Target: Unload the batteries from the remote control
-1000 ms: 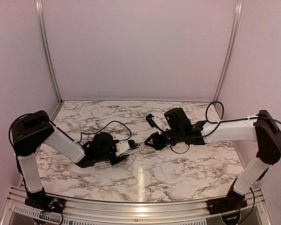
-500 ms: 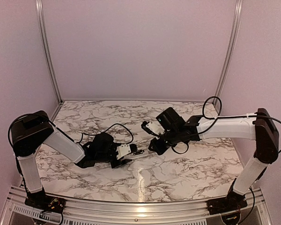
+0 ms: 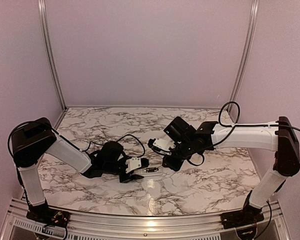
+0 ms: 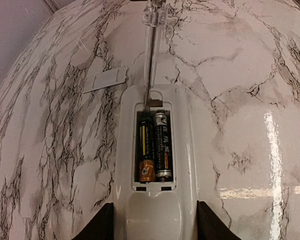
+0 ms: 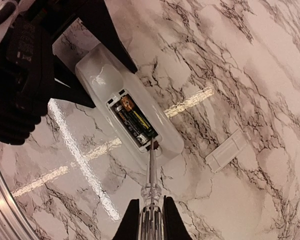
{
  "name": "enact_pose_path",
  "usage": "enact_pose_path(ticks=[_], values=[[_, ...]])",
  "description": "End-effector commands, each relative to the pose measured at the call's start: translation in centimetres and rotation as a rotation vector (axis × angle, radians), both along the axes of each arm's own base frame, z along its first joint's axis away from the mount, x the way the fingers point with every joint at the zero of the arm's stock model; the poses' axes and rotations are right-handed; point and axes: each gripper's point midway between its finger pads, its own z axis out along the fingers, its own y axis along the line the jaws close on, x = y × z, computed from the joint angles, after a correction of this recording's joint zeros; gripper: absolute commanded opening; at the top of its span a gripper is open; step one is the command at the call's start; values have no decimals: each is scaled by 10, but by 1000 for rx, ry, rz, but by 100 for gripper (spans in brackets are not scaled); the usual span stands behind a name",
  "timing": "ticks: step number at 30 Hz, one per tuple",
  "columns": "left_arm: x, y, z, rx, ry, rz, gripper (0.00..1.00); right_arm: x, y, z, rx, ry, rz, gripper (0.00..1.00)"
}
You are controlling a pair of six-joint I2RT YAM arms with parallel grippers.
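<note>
Two robot arms meet low over the centre of a marble-patterned table (image 3: 220, 182). The left arm folds back at a raised elbow and slopes its forearm down toward the middle. The right arm stretches almost level across from the far side, its wrist tipped down.

The left claw (image 4: 154, 206) grips the remote control (image 4: 182, 150), one dark finger pressed against each long side of the white casing. The handset sits near the table's centre, close over the marble; whether it rests on the surface cannot be told. Its open recess faces up. Its long axis runs straight out from the left claw toward the right arm, roughly left to right in the overhead view.

The batteries (image 4: 154, 147) lie side by side in the recess, lengthwise along the handset. One is black with a copper-coloured end, the other black with pale lettering too small to read.

The right claw (image 5: 151, 202) is closed on the clear handle of a thin tool (image 5: 150, 170). The shaft slopes steeply down to the remote, and its tip is at the end of the recess farthest from the left claw, just beyond the batteries.

A small white cover (image 4: 106, 80) lies flat on the marble, just beside that far end of the handset and apart from it.
</note>
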Motion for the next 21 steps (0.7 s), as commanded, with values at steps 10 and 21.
enact_pose_path(ticks=[10,21], values=[[-25,-9,-5,13,51,-122,0,-24,15,-8,-6,90,146,0],[-27,-9,-6,14,54,-137,0,-27,28,-28,-6,139,209,0]])
